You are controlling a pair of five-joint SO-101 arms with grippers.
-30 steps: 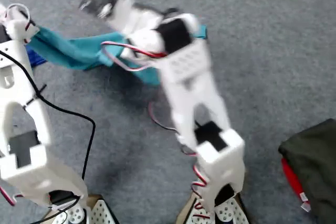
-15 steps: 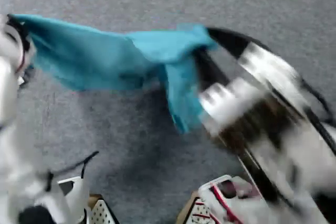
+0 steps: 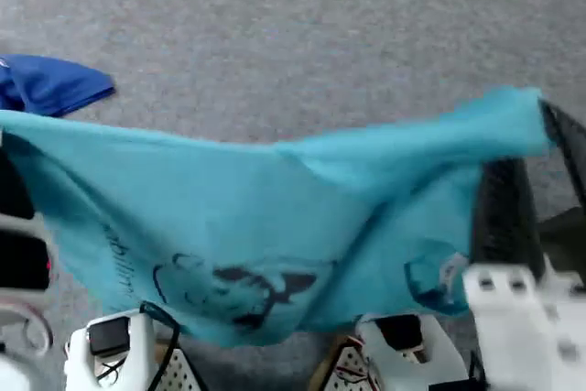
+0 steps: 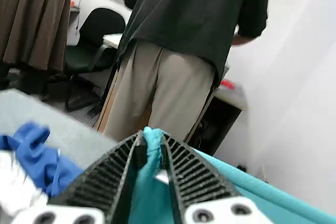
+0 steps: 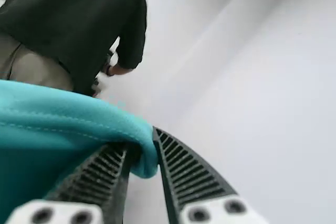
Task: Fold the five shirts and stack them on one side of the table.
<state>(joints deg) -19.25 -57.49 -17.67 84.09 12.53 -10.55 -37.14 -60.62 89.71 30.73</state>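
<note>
A teal shirt with a dark print hangs spread wide above the table, stretched between both arms. My left gripper is shut on one upper corner of the teal shirt, at the high view's left edge. My right gripper is shut on the other corner of the teal shirt, raised at the high view's right. A blue shirt lies crumpled on the table at the far left and appears again in the left wrist view.
The grey felt table stretches bare behind the hanging shirt. A dark garment peeks out at the right edge. Both arm bases stand at the near edge, partly covered by the shirt.
Both arms lifted and pulled apart, raising the teal shirt off the table and spreading it wide. The right gripper swung to the far right; the blue shirt is now uncovered.
</note>
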